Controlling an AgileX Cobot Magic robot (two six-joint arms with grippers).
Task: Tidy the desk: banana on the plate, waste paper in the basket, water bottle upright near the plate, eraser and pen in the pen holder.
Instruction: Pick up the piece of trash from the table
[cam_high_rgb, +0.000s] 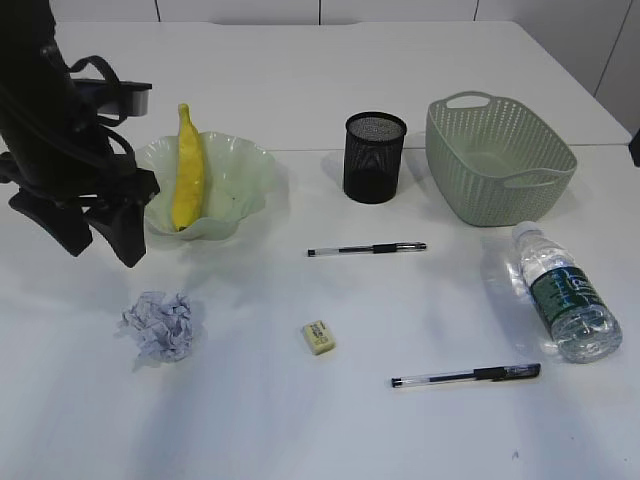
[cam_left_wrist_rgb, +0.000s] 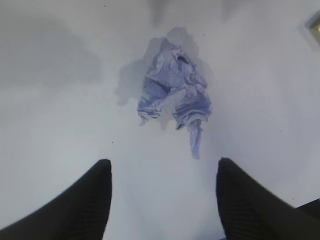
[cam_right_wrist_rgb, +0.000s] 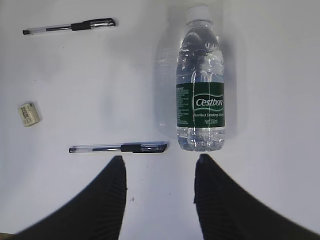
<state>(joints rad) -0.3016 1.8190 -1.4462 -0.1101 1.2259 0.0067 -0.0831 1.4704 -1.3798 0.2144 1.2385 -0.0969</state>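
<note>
Banana (cam_high_rgb: 187, 170) lying in plate (cam_high_rgb: 250, 175), that step apparently done; left gripper (cam_left_wrist_rgb: 162, 192) above desk (cam_high_rgb: 300, 420), jaws apart and empty, paper (cam_left_wrist_rgb: 175, 97) just ahead between them, likely lined up for a grasp; basket (cam_high_rgb: 497, 160) well apart at far right, empty; right gripper (cam_right_wrist_rgb: 160, 192) likewise apart and empty, facing bottle (cam_right_wrist_rgb: 201, 85), which lies on its side, not yet upright; eraser (cam_high_rgb: 318, 337) and two pens (cam_high_rgb: 367, 249) (cam_high_rgb: 466, 375) on desk, holder (cam_high_rgb: 374, 157) beside basket
</note>
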